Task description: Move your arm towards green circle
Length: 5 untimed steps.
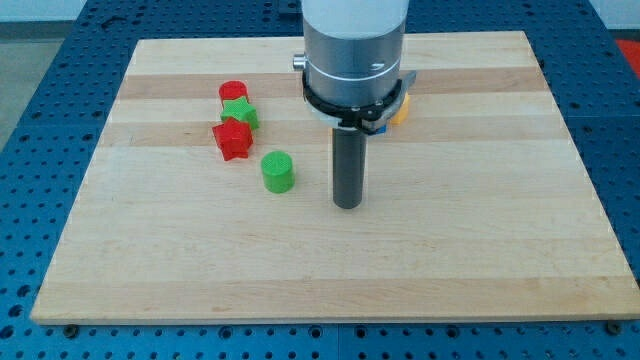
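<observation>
The green circle (278, 171), a short green cylinder, stands on the wooden board (330, 270) left of centre. My tip (347, 205) is on the board to the circle's right and slightly below it, apart from it by a small gap. A red star (232, 138) lies up and left of the green circle. A green star (239, 113) touches the red star's upper side, and a red circle (232, 92) sits just above the green star.
A yellow block (402, 106) and a bit of a blue block (380, 126) show behind the arm's body, mostly hidden; their shapes cannot be made out. The board lies on a blue perforated table (40, 120).
</observation>
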{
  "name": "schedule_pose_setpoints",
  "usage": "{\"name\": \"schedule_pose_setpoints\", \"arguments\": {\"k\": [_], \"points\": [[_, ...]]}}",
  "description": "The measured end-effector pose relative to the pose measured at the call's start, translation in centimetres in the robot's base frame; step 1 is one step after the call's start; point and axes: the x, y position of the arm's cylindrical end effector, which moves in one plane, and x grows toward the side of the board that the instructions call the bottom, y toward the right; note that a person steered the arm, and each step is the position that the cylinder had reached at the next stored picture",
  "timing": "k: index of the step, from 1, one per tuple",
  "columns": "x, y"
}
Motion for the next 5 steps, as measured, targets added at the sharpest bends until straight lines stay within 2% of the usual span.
{"name": "schedule_pose_setpoints", "arguments": {"k": [5], "points": [[-0.3,-1.3]]}}
